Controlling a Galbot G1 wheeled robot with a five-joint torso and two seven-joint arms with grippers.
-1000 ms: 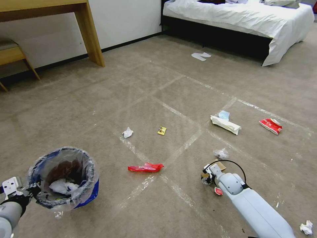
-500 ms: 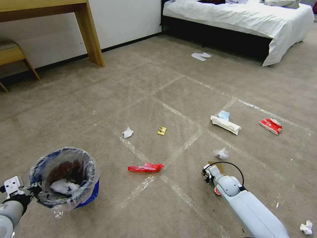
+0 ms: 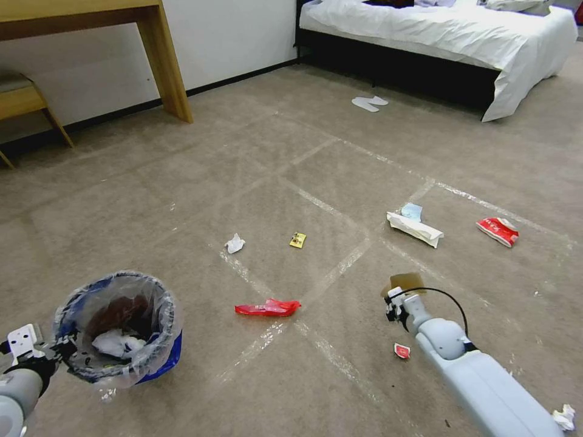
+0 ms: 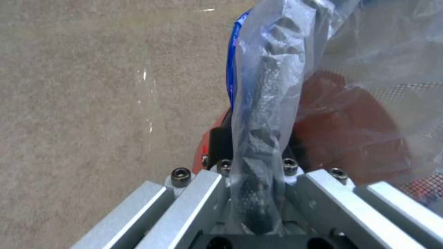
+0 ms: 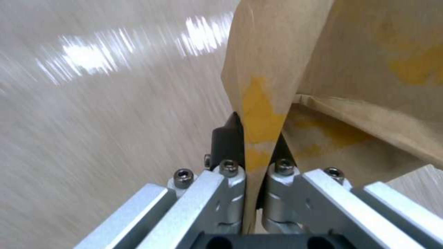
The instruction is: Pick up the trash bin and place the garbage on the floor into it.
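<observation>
The trash bin, a small blue bucket with a clear liner, hangs at the lower left. My left gripper is shut on its rim. Tissues lie inside it. My right gripper is shut on the brown paper bag, pinching a folded edge just above the carpet. More garbage lies on the floor: a red wrapper strip, a white tissue, a yellow wrapper, a white packet beside a blue mask, and a red-white packet.
A small red-white scrap lies beside my right arm, and another tissue sits at the lower right. A wooden desk leg and bench stand far left. The bed and white slippers are far ahead.
My right gripper has risen and moved forward with the brown paper bag, which has come off the carpet. The left arm and the bin have stayed in place.
</observation>
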